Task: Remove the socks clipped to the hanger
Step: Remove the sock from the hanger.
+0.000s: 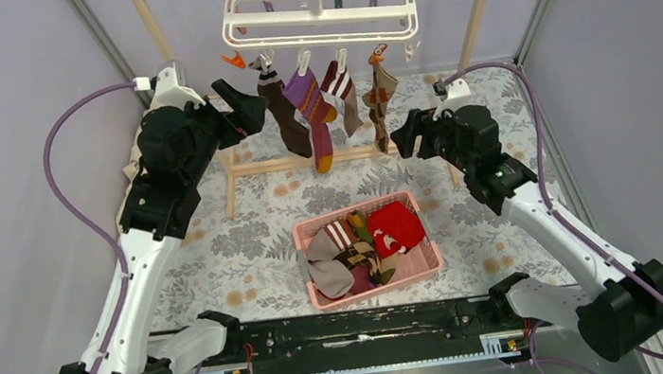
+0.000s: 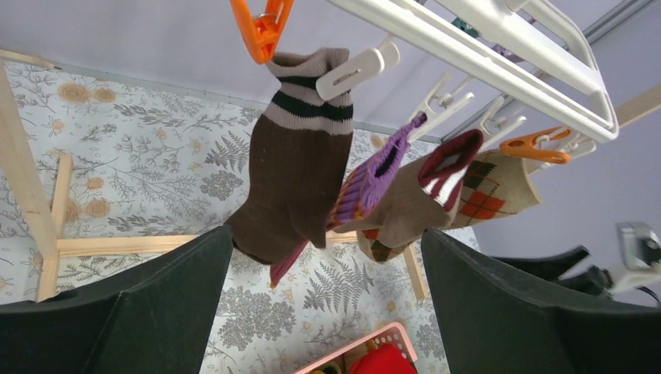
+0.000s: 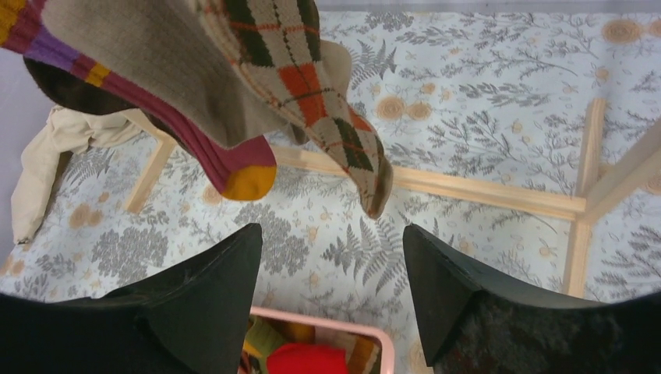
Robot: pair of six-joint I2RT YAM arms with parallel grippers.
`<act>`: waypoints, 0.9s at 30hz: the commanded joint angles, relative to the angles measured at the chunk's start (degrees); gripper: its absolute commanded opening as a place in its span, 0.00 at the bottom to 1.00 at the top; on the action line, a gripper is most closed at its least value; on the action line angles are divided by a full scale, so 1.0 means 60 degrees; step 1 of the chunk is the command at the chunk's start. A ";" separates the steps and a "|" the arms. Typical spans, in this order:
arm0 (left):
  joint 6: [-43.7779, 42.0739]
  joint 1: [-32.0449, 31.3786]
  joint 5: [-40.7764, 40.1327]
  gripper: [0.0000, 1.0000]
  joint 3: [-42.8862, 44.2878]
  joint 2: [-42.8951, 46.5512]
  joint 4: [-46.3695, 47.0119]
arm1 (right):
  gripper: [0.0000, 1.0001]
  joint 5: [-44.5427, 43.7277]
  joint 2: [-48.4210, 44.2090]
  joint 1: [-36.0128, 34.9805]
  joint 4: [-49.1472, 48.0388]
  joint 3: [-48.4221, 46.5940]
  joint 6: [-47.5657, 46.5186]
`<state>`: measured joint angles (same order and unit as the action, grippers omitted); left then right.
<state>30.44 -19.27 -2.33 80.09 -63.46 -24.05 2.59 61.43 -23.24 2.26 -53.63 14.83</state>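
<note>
The white hanger [image 1: 319,15] hangs at the back with several socks clipped under it: a brown sock [image 1: 286,116], a purple-magenta one [image 1: 314,113], a beige one with maroon stripes [image 1: 342,90] and an argyle one [image 1: 381,100]. My left gripper [image 1: 249,109] is open just left of the brown sock. In the left wrist view the brown sock [image 2: 296,179] hangs from a white clip above the open left gripper [image 2: 326,234]. My right gripper [image 1: 402,135] is open, below and right of the argyle sock. The argyle sock's toe [image 3: 366,171] dangles above the empty right gripper [image 3: 331,230].
A pink basket [image 1: 387,285] with several socks stands on the floral cloth in front of the hanger. The wooden rail frame's base [image 1: 306,161] runs under the hanging socks. A beige cloth [image 3: 47,156] lies by the left wall. An orange clip [image 2: 261,27] hangs free.
</note>
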 commanded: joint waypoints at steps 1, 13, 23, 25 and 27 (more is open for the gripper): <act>0.0219 -0.0051 0.0295 0.99 -0.0394 0.0688 0.0362 | 0.73 0.0080 0.0620 0.0051 -0.2538 0.0354 -0.0098; 0.0245 -0.0044 0.0641 0.99 -0.1541 0.1595 0.0372 | 0.68 -0.0319 0.2144 -0.1075 -0.5712 0.1386 -0.0163; 0.0171 -0.0057 0.0958 0.99 -0.2173 0.2000 0.0361 | 0.65 -0.4241 0.3784 -0.1575 -0.5263 0.0526 0.0244; 0.0172 -0.0061 0.0988 0.99 -0.2320 0.2105 0.0361 | 0.64 -0.4585 0.3913 -0.1581 -0.5333 0.0521 0.0211; 0.0159 -0.0054 0.0987 0.99 -0.2446 0.2149 0.0361 | 0.64 -0.4496 0.3831 -0.1581 -0.5790 0.0745 0.0042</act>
<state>31.64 -19.46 2.42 66.89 -51.90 -24.03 -17.58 85.30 -32.36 -26.52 -47.57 15.51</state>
